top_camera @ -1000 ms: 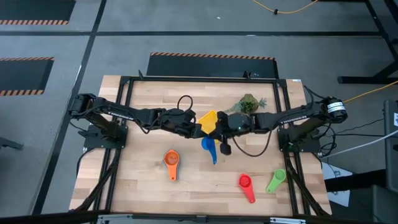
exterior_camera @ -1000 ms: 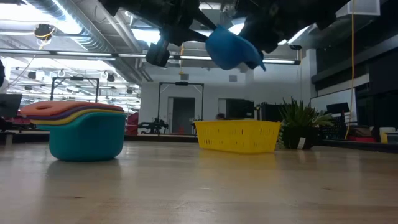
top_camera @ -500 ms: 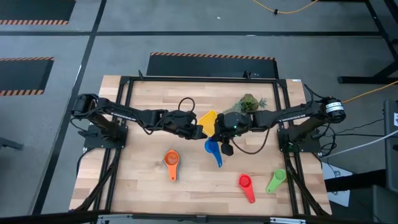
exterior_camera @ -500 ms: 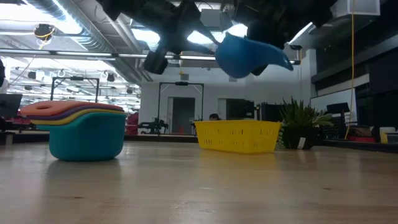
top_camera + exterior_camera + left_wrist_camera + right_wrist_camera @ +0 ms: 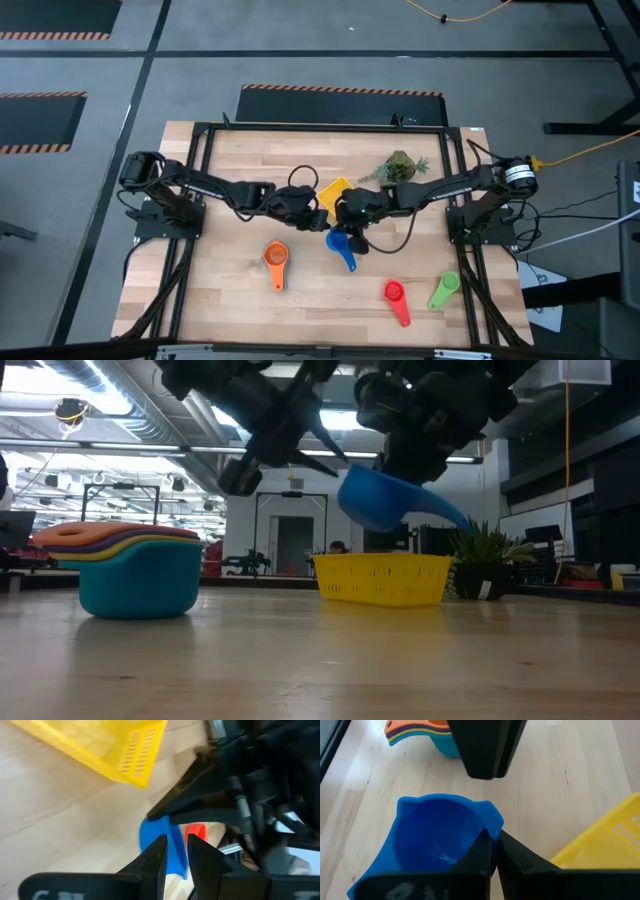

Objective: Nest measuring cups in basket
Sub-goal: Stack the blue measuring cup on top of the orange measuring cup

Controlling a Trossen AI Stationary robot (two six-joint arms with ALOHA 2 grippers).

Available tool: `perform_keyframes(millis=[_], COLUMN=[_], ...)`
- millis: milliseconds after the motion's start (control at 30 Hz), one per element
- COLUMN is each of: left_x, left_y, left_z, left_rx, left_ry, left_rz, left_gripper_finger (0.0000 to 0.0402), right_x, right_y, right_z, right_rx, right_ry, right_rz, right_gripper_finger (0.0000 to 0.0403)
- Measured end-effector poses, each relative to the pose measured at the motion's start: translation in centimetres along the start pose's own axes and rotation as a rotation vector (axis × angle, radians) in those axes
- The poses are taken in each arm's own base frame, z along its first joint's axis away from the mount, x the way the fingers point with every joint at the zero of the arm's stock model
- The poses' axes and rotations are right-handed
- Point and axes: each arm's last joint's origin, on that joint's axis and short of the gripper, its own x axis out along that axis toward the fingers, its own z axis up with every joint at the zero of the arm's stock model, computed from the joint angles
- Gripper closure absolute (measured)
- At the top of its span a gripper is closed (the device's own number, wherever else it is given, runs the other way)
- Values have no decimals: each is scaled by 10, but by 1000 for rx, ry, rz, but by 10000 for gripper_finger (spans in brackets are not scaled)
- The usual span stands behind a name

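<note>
A: Right gripper [image 5: 492,852]?
B: Clamped on the blue cup [image 5: 339,243], held above the table, just beside the yellow basket [image 5: 331,190].
A: Left gripper [image 5: 176,851]?
B: Close by, fingers slightly parted, holding nothing.

Both arms reach in over the middle, wrists nearly meeting. The right tool [image 5: 343,222] has its fingers pinched together on the blue cup [image 5: 341,245], held aloft. The left tool [image 5: 316,212] hovers just beside it, fingers slightly parted.
</note>
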Motion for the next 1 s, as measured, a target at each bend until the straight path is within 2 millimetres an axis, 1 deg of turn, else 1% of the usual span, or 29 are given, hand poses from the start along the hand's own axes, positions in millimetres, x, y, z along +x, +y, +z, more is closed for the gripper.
perform_keyframes(millis=[100, 200, 567, 733, 833, 1000], left_x=[1, 3, 2, 2, 2, 2], left_y=[-2, 1, 0, 0, 0, 0], left_z=[-1, -4, -4, -4, -4, -4], left_rx=[3, 6, 8, 8, 8, 3], left_ry=[-9, -7, -16, -7, 7, 6], left_rz=[-7, 16, 3, 1, -2, -2], left_gripper_finger=[333, 333, 333, 335, 348, 385], right_x=[0, 0, -1, -1, -1, -1], right_y=[0, 1, 1, 1, 1, 1], right_z=[2, 6, 13, 13, 13, 13], right_rx=[-4, -9, -19, -20, -19, -19], right_ry=[-25, -58, -133, -134, -134, -134], right_rz=[2, 5, 11, 11, 14, 10], right_gripper_finger=[386, 386, 386, 386, 386, 385])
